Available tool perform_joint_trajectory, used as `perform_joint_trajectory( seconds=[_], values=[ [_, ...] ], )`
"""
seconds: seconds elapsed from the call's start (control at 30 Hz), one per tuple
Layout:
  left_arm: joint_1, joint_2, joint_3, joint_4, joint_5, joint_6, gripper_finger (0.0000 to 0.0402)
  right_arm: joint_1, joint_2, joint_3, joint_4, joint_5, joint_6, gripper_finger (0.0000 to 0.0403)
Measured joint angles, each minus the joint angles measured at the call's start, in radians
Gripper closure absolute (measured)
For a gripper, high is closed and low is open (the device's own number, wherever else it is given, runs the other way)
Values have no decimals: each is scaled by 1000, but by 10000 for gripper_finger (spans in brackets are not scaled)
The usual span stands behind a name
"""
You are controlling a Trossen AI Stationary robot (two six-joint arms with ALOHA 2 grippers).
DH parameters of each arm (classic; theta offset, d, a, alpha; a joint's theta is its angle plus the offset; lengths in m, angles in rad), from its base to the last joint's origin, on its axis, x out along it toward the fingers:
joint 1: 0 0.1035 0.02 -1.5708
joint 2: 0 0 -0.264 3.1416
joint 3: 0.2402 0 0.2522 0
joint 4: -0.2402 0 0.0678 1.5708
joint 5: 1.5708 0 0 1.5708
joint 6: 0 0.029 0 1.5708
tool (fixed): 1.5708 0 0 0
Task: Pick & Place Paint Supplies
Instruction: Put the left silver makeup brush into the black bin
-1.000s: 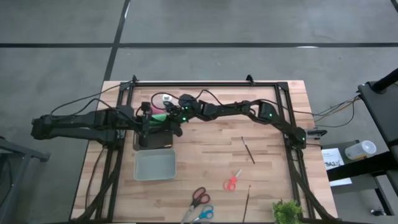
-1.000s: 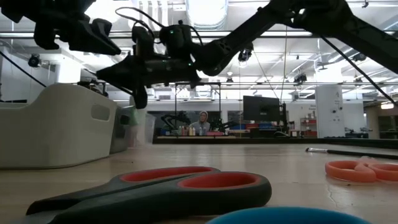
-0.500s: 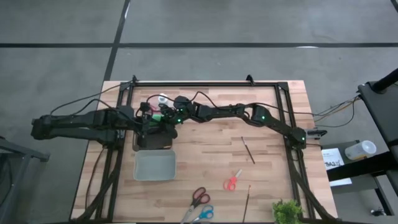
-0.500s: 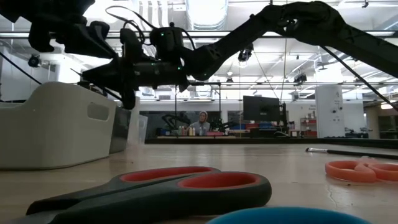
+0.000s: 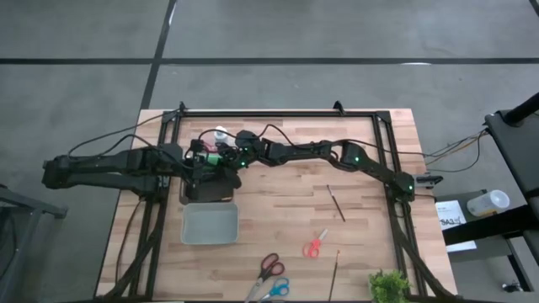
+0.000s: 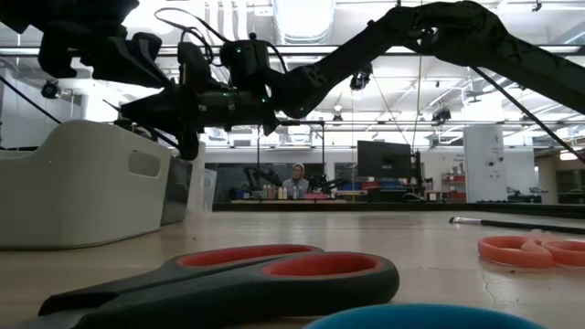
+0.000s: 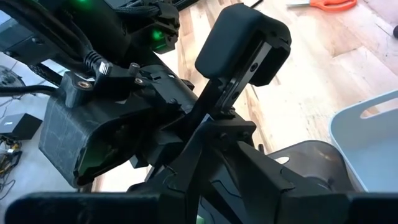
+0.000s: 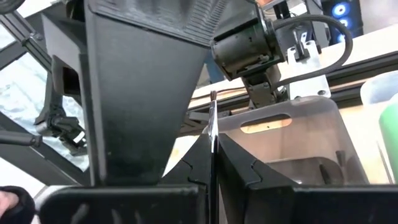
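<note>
Right wrist view: a thin brush [image 8: 212,124] is pinched upright between the closed fingers of the right gripper [image 8: 211,163], above the dark bin [image 8: 292,134]. High view: the left gripper [image 5: 200,160], part open by the green bottle [image 5: 216,156], sits beside it over the same bin; the white bin [image 5: 210,223] lies just nearer.

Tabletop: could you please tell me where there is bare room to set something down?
Bare wood lies between the grey bin and the loose brush. It is crowded by the dark bin, where both arms meet.
</note>
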Motion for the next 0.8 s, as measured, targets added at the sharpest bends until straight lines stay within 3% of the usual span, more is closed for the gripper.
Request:
perform_joint_trajectory(
  seconds=[0.27, 0.8],
  values=[
    [0, 0, -1, 1, 0, 0, 301, 3, -26, -1, -49, 0, -116, 392],
    [0, -3, 2, -2, -4, 0, 301, 14, -26, 25, -8, -9, -109, 392]
  ],
)
